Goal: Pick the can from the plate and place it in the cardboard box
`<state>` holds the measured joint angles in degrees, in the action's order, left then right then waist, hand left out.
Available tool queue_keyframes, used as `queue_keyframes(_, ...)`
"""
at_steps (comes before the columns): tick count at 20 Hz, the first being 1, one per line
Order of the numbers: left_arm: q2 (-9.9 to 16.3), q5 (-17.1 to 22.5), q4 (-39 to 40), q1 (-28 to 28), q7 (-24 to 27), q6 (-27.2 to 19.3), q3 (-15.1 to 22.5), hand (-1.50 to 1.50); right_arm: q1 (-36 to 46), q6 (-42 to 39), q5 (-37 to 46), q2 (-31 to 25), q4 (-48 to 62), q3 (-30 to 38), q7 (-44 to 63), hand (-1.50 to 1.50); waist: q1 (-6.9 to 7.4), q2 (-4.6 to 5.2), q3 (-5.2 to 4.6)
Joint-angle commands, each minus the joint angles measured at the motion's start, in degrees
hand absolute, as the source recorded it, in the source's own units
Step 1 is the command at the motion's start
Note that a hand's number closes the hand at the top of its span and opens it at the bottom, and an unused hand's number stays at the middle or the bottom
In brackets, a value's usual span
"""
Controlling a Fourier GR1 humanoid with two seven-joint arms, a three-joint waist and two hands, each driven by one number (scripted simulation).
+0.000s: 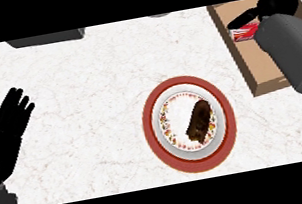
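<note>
Two hands of mine show. My right hand (pixel 272 4) reaches over the cardboard box (pixel 265 73), which lies just beside the plate (pixel 189 123) on its upper right side. Its fingers curl round the red and white can (pixel 245 31), holding it inside the box's open top, near the far end and well apart from the plate. The plate has a red rim and a patterned inner ring, and a dark brown piece of food (pixel 199 120) lies on its middle. My left hand (pixel 5 129) rests well to the plate's left on the white marble counter (pixel 83 85), fingers straight and spread, holding nothing.
</note>
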<state>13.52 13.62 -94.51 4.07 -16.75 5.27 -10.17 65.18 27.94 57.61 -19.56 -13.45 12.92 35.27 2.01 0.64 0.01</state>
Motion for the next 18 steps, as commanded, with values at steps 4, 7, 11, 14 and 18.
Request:
queue_keyframes(4,-1.32,-0.86,-1.71,-2.49,1.7,-0.38,0.58,0.0,-3.96,17.1,-7.0,-1.19,-9.37,6.86,-8.44,-1.5,-0.85,-0.33,0.16)
queue_keyframes(7,0.34,0.05,-0.24,-0.15,-0.6,0.01,-0.55,0.0,-5.33,21.12,-11.05,-0.5,-12.62,9.98,-11.73,-1.5,-1.21,-0.19,0.13)
queue_keyframes(11,0.21,0.03,0.28,-0.78,-0.86,-0.42,-1.36,0.0,-7.92,20.76,-16.98,1.25,-18.65,12.3,-15.56,-1.5,-1.85,-0.58,0.03)
queue_keyframes(14,-0.3,-0.06,1.16,-2.66,1.36,0.68,-1.58,0.0,-13.14,19.14,-17.7,0.25,-25.98,11.38,-12.74,-1.5,-2.9,-1.01,-0.04)
queue_keyframes(18,0.4,0.07,1.79,-3.05,1.92,1.01,-2.91,0.0,-21.52,13.73,-20.95,0.95,-39.88,10.04,-10.55,-1.5,-3.53,-1.27,-0.07)
